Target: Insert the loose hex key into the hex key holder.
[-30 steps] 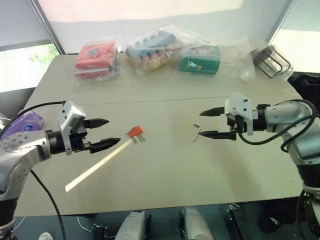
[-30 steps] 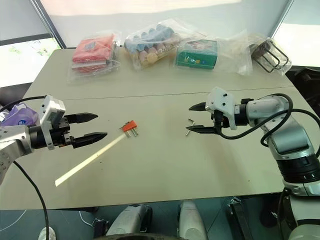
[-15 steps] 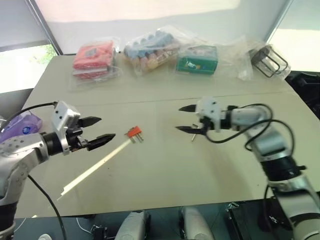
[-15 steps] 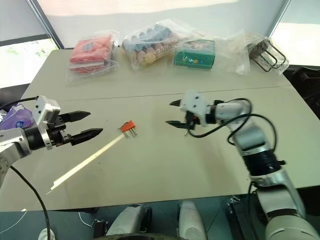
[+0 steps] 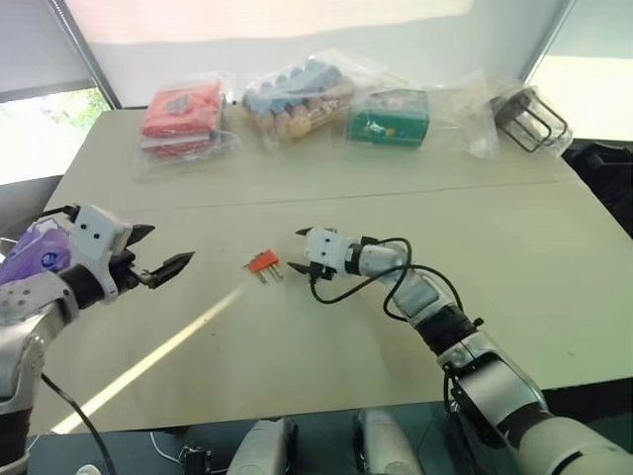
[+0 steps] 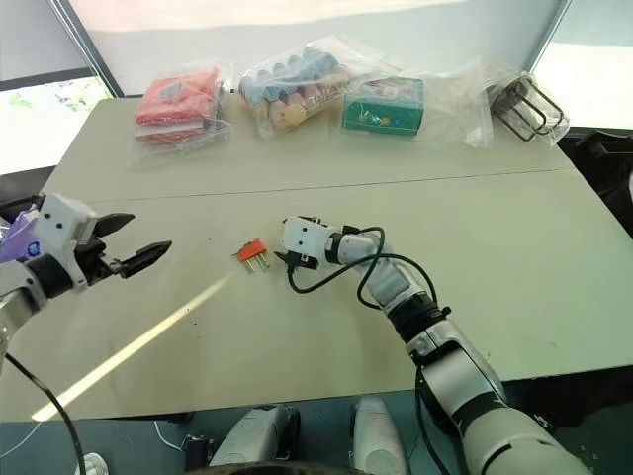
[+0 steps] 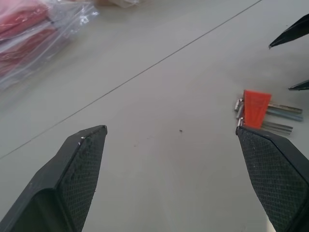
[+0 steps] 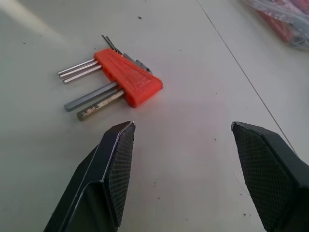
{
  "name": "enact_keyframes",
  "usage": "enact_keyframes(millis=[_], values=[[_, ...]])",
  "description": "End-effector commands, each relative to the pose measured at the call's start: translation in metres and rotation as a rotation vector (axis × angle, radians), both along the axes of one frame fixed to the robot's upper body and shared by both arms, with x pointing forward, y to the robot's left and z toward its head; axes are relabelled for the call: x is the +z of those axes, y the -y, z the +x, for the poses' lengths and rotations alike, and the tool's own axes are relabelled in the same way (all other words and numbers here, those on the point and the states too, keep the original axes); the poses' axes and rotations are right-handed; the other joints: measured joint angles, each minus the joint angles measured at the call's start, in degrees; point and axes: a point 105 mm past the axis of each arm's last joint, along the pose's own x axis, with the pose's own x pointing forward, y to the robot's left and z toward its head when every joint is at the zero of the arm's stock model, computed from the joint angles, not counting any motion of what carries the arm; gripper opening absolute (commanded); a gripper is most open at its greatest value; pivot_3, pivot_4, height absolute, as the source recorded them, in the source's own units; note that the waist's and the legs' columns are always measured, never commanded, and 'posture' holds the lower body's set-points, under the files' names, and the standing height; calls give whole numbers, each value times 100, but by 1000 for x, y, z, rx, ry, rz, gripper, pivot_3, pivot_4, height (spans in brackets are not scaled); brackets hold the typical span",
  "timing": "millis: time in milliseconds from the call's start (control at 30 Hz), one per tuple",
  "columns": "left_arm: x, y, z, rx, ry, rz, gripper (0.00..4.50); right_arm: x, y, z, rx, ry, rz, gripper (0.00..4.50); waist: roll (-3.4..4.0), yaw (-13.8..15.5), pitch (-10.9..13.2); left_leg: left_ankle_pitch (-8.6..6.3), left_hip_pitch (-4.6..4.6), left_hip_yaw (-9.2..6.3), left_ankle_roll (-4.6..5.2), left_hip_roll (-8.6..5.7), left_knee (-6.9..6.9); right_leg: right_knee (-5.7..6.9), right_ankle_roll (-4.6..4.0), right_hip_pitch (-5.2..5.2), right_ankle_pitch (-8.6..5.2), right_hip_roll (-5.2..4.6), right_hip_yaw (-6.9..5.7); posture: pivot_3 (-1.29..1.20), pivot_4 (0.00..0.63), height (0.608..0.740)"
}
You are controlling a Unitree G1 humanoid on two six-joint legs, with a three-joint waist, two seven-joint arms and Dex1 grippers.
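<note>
On the pale beige table [image 5: 554,297], just left of its middle, the small red-orange plastic hex key holder [image 5: 261,262] is lying flat, with its thin metal keys sticking out like a comb toward the near edge. Their bent ends behind the block are bunching together and are hard to tell apart.

The right gripper [image 5: 296,250] is hovering just beside the holder on its right, apart from it, with its two black fingers [image 8: 118,159] spread and nothing between them. The holder is lying ahead of the fingertips, not inside the gap. A black cable is looping off the right wrist onto the table.

The left gripper [image 5: 167,244] is hanging well to the holder's left, its jaws standing wide apart and empty. A purple object [image 5: 38,255] is peeking out behind that arm, mostly covered.

A long pale streak of sunlight is slanting from near the holder toward the near left corner, looking washed out. Where the loose hex key is lying, I cannot tell.

Along the far edge, clear plastic bags are holding a red pack [image 5: 183,111], pastel round pieces [image 5: 292,97] and a green box [image 5: 389,116], with contents too blurred to name.
</note>
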Motion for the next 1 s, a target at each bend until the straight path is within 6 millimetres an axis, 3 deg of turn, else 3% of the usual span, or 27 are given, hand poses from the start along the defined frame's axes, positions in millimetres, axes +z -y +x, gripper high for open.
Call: enact_keyframes(millis=[33,533,1000], values=[[14,-5,-4,30,73,19,4463,13,-13,4,23,68,14,3275,0,-10,0,0,1,0,0,0,0,0,0,0,0,1,0,0,150,740],[15,-3,-9,53,99,20,4463,-9,-37,-19,176,14,-71,3275,0,-20,-1,0,5,-1,0,1,-1,7,0,0,0,2,0,0,150,740],[16,-1,-14,62,105,18,4463,-14,-57,-34,238,-76,-38,3275,0,-159,-2,-1,8,-4,-1,2,-10,11,0,-3,0,3,0,0,150,740]])
